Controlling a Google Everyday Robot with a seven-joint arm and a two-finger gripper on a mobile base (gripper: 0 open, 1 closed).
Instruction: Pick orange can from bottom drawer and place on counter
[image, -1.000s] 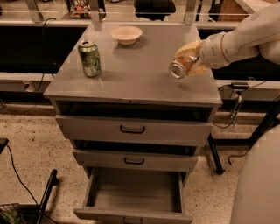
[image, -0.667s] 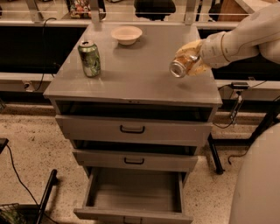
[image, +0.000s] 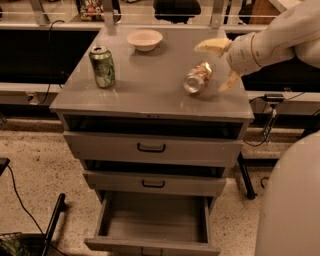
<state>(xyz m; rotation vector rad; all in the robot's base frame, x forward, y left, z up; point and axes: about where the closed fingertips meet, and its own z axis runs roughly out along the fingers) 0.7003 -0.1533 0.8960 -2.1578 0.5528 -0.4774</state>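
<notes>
The orange can (image: 196, 78) lies on its side on the right part of the grey counter (image: 145, 85), silver end facing the front. My gripper (image: 210, 69) reaches in from the right at the can's far end, open, with one pale finger (image: 212, 46) above and behind the can and the other to its right. The fingers do not close on the can. The bottom drawer (image: 152, 220) is pulled out below, its grey inside bare.
A green can (image: 102, 66) stands upright at the counter's left, and a white bowl (image: 144, 39) sits near the back edge. The two upper drawers with black handles stand slightly ajar. My white body (image: 290, 200) fills the lower right. A black pole (image: 52, 225) and cables lie on the floor at left.
The gripper was shut on the tilted orange can just above the counter. It has since opened, and the can now rests on its side on the counter.
</notes>
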